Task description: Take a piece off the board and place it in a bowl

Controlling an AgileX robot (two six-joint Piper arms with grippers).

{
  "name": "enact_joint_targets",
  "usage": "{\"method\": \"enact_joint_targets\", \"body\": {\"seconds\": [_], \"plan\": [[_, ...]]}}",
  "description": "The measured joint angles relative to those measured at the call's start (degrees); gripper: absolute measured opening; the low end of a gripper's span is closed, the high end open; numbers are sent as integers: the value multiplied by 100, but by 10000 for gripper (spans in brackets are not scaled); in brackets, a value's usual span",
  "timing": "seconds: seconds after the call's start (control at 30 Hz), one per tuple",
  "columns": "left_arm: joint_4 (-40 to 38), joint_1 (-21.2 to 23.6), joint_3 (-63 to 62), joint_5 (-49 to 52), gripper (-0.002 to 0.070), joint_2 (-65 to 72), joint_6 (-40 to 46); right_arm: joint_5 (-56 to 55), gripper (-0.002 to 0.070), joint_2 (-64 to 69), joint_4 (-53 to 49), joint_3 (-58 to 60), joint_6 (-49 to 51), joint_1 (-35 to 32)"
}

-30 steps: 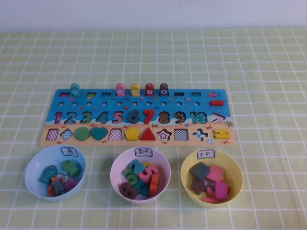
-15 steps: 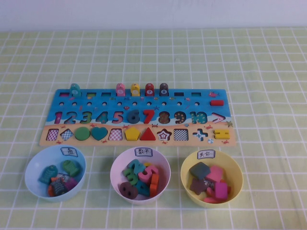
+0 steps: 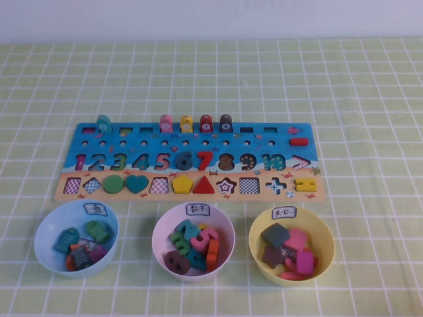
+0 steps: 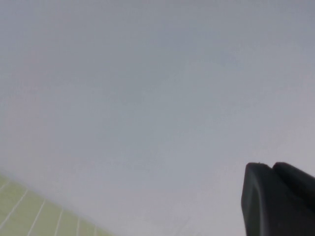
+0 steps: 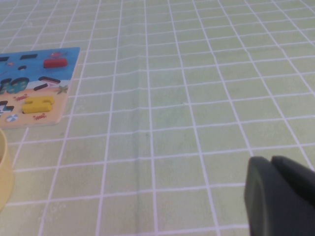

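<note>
I see the board point(image 3: 186, 162) lying flat in the middle of the bench point(image 3: 370, 92), which has a green checked cloth on it. The teal piece point(image 3: 104, 123) stands upright at the far left end of the board's top row. Four more little blocks stand in that same row, near the middle: pink point(image 3: 166, 123), yellow point(image 3: 186, 123), red point(image 3: 206, 123) and a dark one point(image 3: 226, 123).

Three bowls sit in a line on my side of the board. The light blue bowl point(image 3: 47, 228) is on the left and has small toys in it. The pale pink bowl point(image 3: 162, 231) is in the middle and the yellow bowl point(image 3: 325, 238) is on the right.

From the high camera I see no arms. My left claw point(image 4: 278, 199) is up off the bench, facing a plain grey wall, with its fingers pressed tight together and nothing in them. My right claw point(image 5: 278, 196) hangs over bare cloth to the right of the board. Its fingers look closed too, and empty.
</note>
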Motion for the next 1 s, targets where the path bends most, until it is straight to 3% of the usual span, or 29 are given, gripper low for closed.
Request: {"method": "enact_joint_targets", "body": {"seconds": [0.13, 0.2, 0.53, 0.77, 1.0], "plan": [[14, 0, -425, 1541, -3, 13, 121, 0, -18, 0, 0, 0, 0, 0], [187, 0, -1185, 2772, -3, 294, 475, 0, -18, 0, 0, 0, 0, 0], [883, 0, -4629, 7070, -3, 3152, 2366, 0, -18, 0, 0, 0, 0, 0], [896, 0, -6222, 7910, -3, 4836, 3786, 0, -18, 0, 0, 0, 0, 0], [941, -46, -7805, 8836, -3, 6799, 4077, 0, -18, 0, 0, 0, 0, 0]]}}
